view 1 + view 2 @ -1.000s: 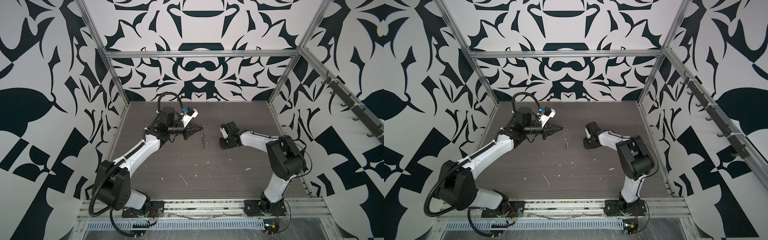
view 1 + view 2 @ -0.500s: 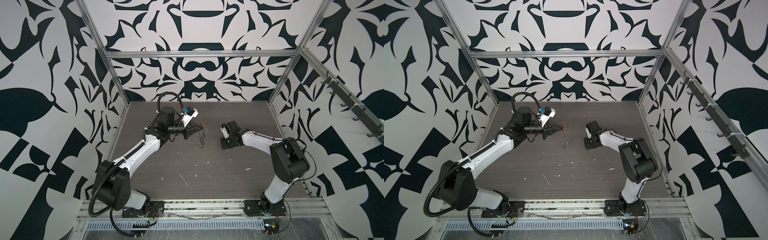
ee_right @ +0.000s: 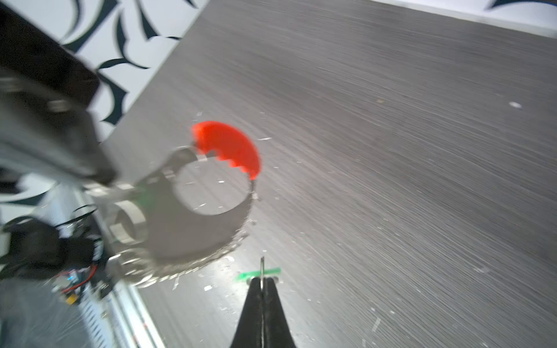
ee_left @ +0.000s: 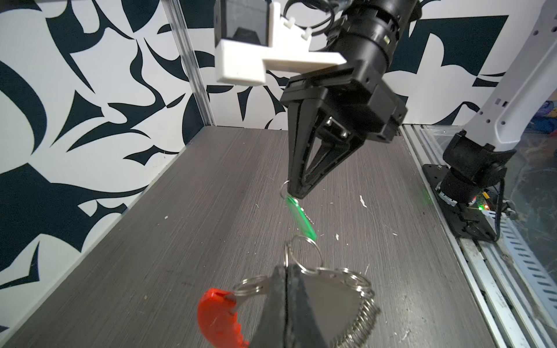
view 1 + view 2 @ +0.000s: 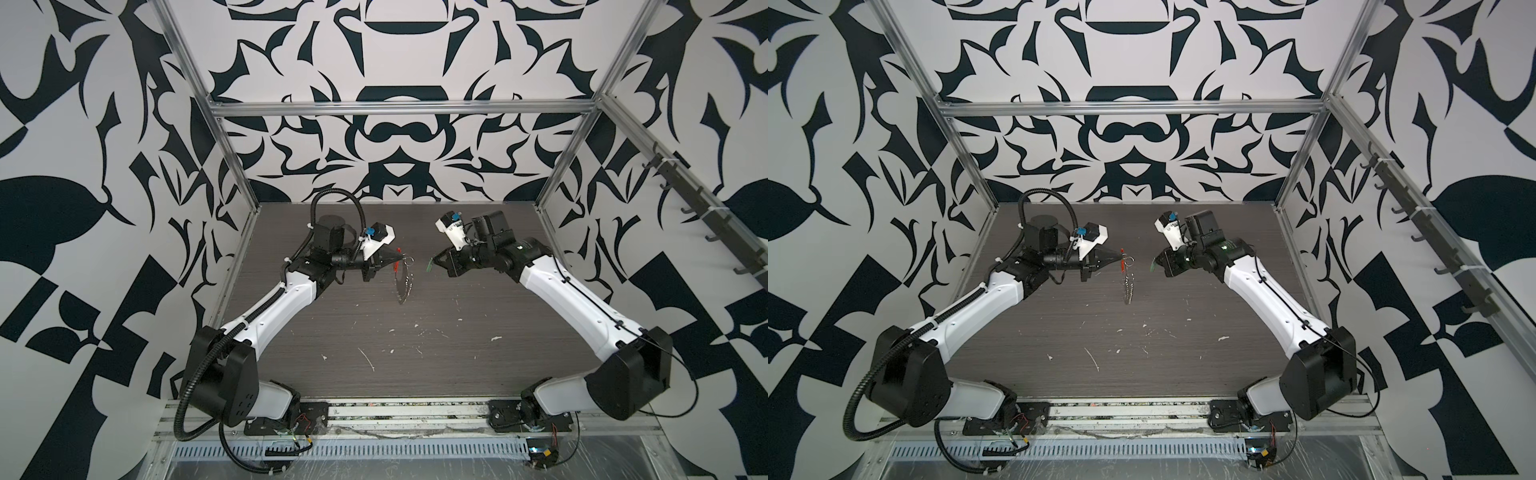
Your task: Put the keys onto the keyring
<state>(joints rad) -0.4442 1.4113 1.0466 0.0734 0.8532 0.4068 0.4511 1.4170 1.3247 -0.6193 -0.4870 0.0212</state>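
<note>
As both arms [image 5: 291,293] reach inward, left tool [image 5: 398,260] pinches keyring [image 5: 404,286], right tool [image 4: 297,191] keys [image 4: 300,219].

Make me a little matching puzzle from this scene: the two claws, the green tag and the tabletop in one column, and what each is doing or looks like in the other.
Things:
1. left gripper
2. right gripper
3. green key tag
4. table

States:
a. dangles in the air by its small ring
b. dark and wood-grained, flecked with white scraps
c. shut on the keyring
d. shut on the tag's small ring

Pairs: 1-c, 2-d, 3-a, 4-b.
</note>
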